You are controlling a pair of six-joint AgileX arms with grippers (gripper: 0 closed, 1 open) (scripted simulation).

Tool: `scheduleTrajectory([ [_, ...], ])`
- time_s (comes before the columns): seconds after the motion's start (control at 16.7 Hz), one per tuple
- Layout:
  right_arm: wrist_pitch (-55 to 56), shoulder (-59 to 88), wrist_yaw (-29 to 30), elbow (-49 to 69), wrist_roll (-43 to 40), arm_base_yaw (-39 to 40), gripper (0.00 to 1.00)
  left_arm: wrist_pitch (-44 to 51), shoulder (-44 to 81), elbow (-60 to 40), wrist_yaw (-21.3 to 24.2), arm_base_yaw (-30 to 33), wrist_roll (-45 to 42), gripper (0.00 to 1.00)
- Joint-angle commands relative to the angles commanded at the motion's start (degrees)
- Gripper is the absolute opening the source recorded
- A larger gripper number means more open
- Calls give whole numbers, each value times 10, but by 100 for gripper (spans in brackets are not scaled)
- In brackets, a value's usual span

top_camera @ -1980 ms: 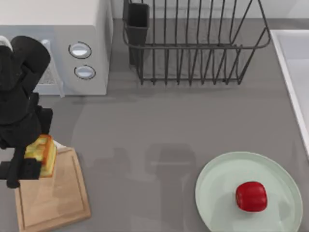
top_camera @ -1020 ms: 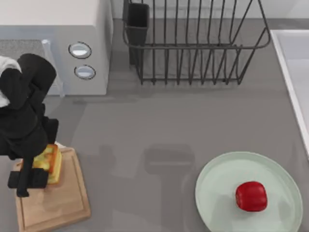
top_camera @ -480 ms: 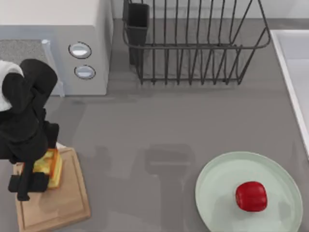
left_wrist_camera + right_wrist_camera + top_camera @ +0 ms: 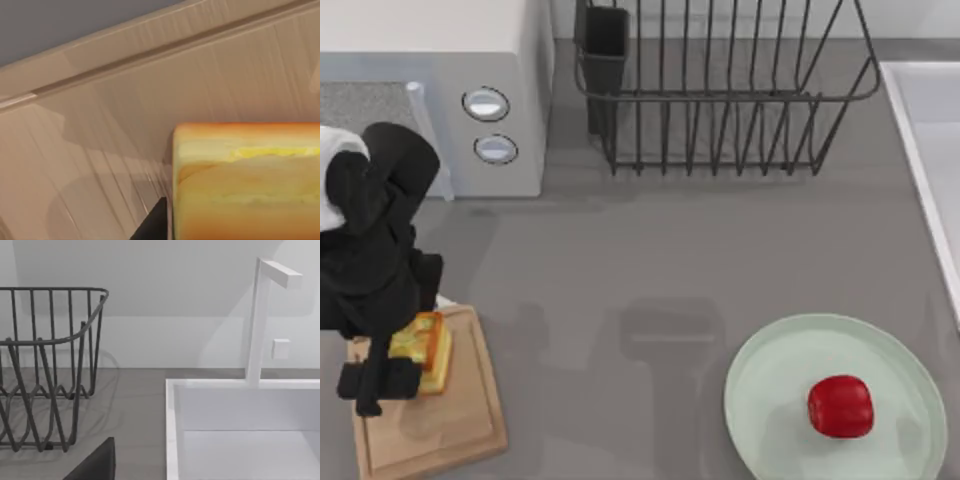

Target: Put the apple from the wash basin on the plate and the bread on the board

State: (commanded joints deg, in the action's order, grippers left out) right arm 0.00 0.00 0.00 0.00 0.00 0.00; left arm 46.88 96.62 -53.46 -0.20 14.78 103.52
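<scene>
Left claw [image 4: 405, 362]: low at the left edge of the top view, over the board's upper end, clamped on the bread; one dark finger [image 4: 152, 225] shows against the slice's side in the left wrist view.
Bread [image 4: 426, 348]: at the lower left of the top view, on the upper part of the board, between the claw's fingers; in the left wrist view its pale yellow side and orange-brown crust [image 4: 250, 185] sit close over the wood. Whether it rests on the board or hangs just above it cannot be told.
Board [image 4: 445, 420]: lower left corner of the top view, light wood, slightly tilted; its edge groove [image 4: 150, 55] runs across the left wrist view.
Apple [image 4: 840, 406]: on the plate, right of the plate's middle, at the lower right of the top view.
Plate [image 4: 770, 380]: lower right of the top view, on the grey worktop [image 4: 650, 260], well apart from the board.
Basin [image 4: 920, 130]: along the right edge of the top view; its white rim [image 4: 172, 430] and a white tap [image 4: 257, 320] appear in the right wrist view.
Rack [image 4: 720, 90]: black wire, at the top centre of the top view, beside the basin [image 4: 50, 365].
Microwave [image 4: 450, 90]: white, upper left of the top view, just above the left arm.
Right claw: a dark part [image 4: 97, 465] at the lower edge of the right wrist view, facing rack and basin; whether it is apart or together cannot be told.
</scene>
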Motion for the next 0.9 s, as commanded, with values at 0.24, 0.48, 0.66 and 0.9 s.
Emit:
scheduleTrajectory([
  [0.24,0,0,0,0,0,0,100,0,0,0,0,0,0,100],
  [0.48,0,0,0,0,0,0,100,0,0,0,0,0,0,100],
  [0.66,0,0,0,0,0,0,100,0,0,0,0,0,0,100],
  [0.9,0,0,0,0,0,0,100,-17,-33,16,0,-6,-30,100],
])
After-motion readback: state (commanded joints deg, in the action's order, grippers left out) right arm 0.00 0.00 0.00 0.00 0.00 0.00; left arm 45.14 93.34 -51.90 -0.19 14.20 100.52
